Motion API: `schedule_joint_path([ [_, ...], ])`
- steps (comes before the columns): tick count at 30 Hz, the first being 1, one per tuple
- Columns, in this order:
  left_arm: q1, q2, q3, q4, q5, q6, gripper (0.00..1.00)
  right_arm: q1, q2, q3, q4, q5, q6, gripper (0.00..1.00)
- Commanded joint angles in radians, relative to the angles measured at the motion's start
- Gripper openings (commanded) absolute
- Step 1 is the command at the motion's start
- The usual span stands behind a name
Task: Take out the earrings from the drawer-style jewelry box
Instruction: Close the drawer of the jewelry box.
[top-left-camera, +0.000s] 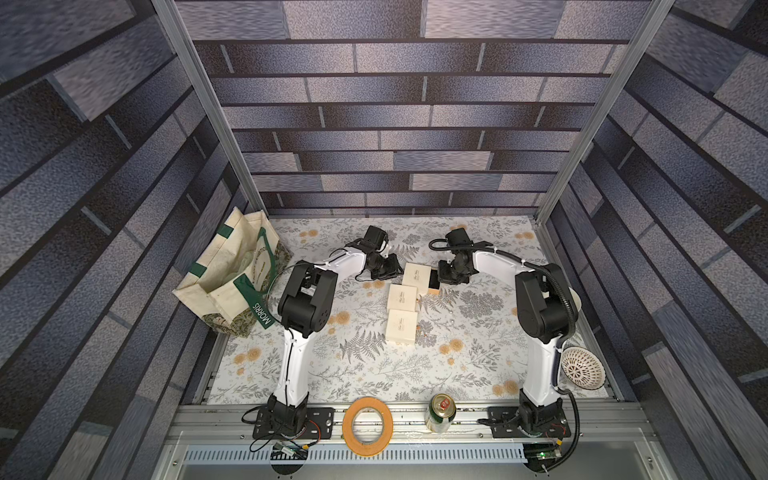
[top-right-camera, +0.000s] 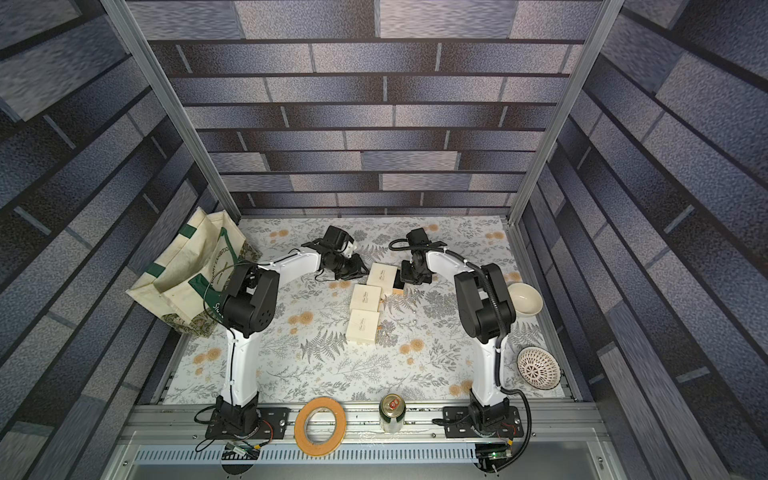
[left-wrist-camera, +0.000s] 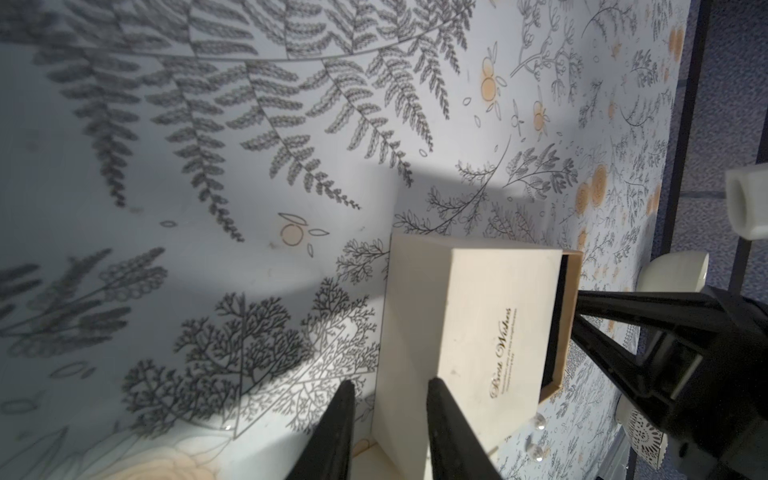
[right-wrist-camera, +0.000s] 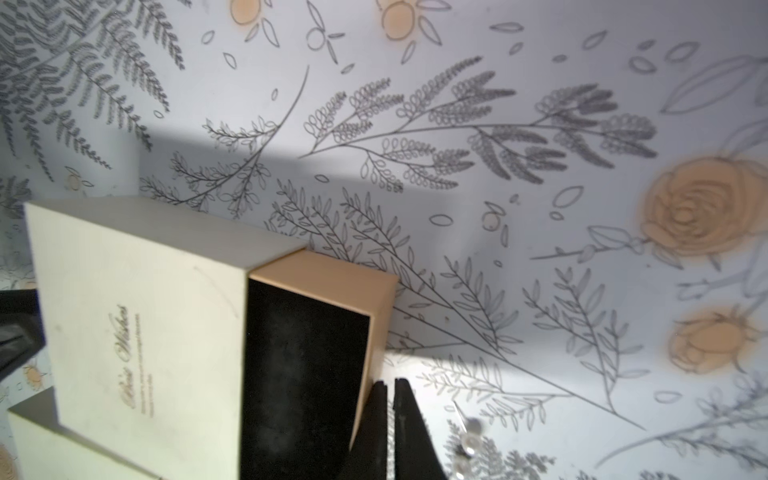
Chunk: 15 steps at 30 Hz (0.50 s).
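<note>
Table (top-left-camera: 374, 374) with three cream boxes in a row between the two arms. The far box (top-left-camera: 417, 272) has its drawer (right-wrist-camera: 307, 353) pulled part-way out towards the right arm (top-left-camera: 490, 262); the black lining that shows bears nothing. The middle box (top-left-camera: 402, 297) and the near box (top-left-camera: 401, 326) look closed from where one stands. The earrings (right-wrist-camera: 469, 436), small pale beads, lie loose on the table just beside the open drawer, outside every box; a few more glints seem to sit on the print farther along the row.

Right arm: jaws clenched together beside the drawer's front corner, nothing seen between them. Left arm (top-left-camera: 349, 259): jaws part-way apart at the far box's opposite end, its side wall between them; whether they grasp it or only brace it cannot be told.

Judged stage: late, since the far box appears emptied. Left to settle: whether the hidden part of that drawer, or the two closed boxes, hold any more pieces.
</note>
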<state>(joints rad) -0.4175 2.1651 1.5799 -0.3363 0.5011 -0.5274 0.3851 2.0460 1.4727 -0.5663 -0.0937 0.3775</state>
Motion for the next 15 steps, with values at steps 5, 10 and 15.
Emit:
schedule_joint_path([
  [5,-0.018,0.018,0.026,0.004,0.014,-0.004,0.32,0.051,0.062,0.076,-0.009,-0.034,0.014,0.09],
  [10,-0.016,0.01,0.03,-0.005,0.007,0.006,0.32,0.057,0.054,0.078,-0.003,-0.026,0.01,0.09],
  [15,-0.018,0.015,0.043,-0.007,0.009,0.002,0.32,0.06,0.057,0.104,-0.011,-0.036,0.011,0.09],
])
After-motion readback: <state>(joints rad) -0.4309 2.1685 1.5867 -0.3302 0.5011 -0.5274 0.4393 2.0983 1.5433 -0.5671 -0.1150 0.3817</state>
